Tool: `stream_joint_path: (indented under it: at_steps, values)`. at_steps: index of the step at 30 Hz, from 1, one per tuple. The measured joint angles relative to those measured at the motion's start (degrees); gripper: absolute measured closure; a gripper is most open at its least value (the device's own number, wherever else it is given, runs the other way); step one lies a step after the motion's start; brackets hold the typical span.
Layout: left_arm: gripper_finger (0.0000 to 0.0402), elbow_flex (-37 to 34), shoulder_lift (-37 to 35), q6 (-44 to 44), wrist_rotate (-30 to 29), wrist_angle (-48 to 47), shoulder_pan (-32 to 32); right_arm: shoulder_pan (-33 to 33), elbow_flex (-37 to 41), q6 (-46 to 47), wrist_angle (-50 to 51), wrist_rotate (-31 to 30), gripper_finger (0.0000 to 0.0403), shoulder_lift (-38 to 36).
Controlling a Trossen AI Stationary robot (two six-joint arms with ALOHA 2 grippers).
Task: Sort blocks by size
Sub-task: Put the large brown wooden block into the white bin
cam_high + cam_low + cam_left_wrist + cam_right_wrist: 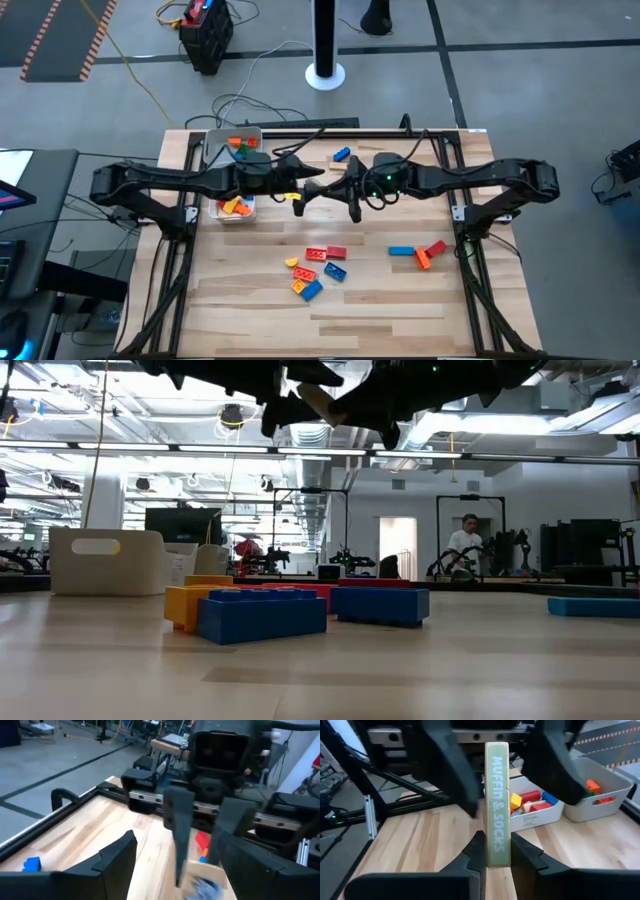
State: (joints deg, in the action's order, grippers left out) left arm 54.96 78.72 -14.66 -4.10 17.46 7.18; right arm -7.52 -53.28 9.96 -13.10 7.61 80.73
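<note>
Here right gripper [497,855] is clamped on a pale tan bar [497,802] mid-table; left gripper [175,865], fingers apart, faces it.

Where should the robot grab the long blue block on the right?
Probably across its narrow width, near the middle, coming straight down. The long blue block lies flat, and an orange block crowds its right end.

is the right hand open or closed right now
Shut: the right hand clamps a thin wooden piece lettered "MUFFIN & SOCKS", both fingers pressed against its sides.
</note>
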Motion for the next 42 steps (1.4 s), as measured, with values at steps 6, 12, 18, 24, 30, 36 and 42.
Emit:
stream_joint_path:
  at_steps: [6, 12, 18, 24, 30, 36, 42]
  values:
    - [0.0203, 0.00, 1.13, -1.60, 0.22, 0.94, -0.26, 0.77, 0.00, 1.21, -0.30, 0.01, 0.0320, -0.19]
    - [0.0331, 0.06, 1.04, -1.21, 1.06, 0.76, -0.26, -0.14, 0.00, 1.92, -0.65, 0.18, 0.0319, -0.50]
    - [0.0351, 0.12, 0.64, -1.04, 0.79, -1.55, 0.41, -0.16, 0.00, 4.26, -0.19, -0.45, 0.0262, -0.55]
    - [0.0351, 0.04, -5.62, -1.72, 1.28, -16.85, 3.98, -0.73, -0.06, 7.07, 10.01, 0.02, 0.0161, -0.65]
    - [0.0351, 0.04, -11.56, -4.22, 0.11, -50.69, 10.69, -0.88, 0.00, 7.16, 16.32, -0.15, 0.0134, -0.64]
    - [0.0340, -0.07, -11.59, -3.90, -1.70, -72.57, 16.08, -0.88, 0.00, 6.73, 13.83, -0.16, 0.0134, -0.66]
    - [0.0301, 0.00, -11.50, -5.18, -4.23, -74.39, 19.93, -1.32, 0.00, 6.70, 16.22, -0.05, 0.0133, -0.66]
